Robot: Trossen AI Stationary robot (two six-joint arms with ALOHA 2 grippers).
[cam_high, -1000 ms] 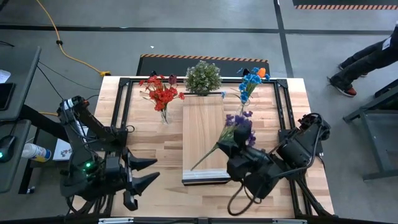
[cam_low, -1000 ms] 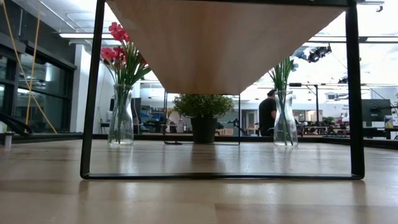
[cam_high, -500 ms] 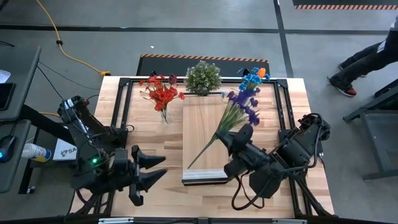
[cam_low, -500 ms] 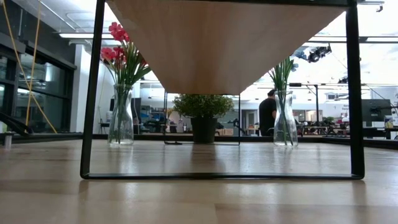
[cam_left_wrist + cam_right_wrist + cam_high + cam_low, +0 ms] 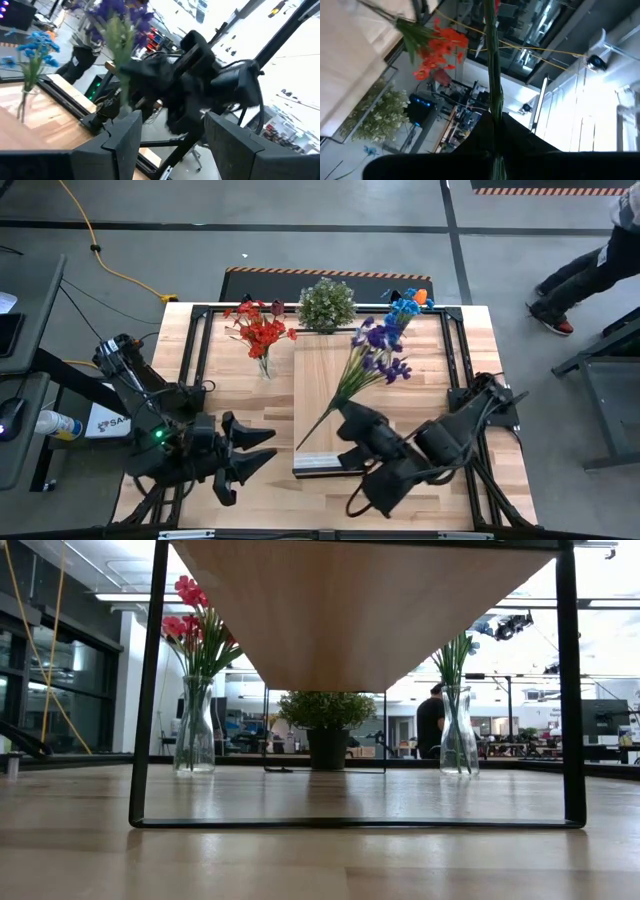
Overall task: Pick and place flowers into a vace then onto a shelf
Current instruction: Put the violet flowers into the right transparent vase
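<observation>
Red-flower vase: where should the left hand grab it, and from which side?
Probably the narrow neck of the vase, coming level from the left hand's side. It stands upright, widens below, and the red flowers spread above the rim.

Grey concrete floor (image 5: 330,240), yellow cable (image 5: 105,265), tall windows (image 5: 30,690)

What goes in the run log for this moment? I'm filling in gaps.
right hand: shut on purple flowers, above shelf | left hand: open, empty, waiting beside shelf | red flowers: in vase
</observation>
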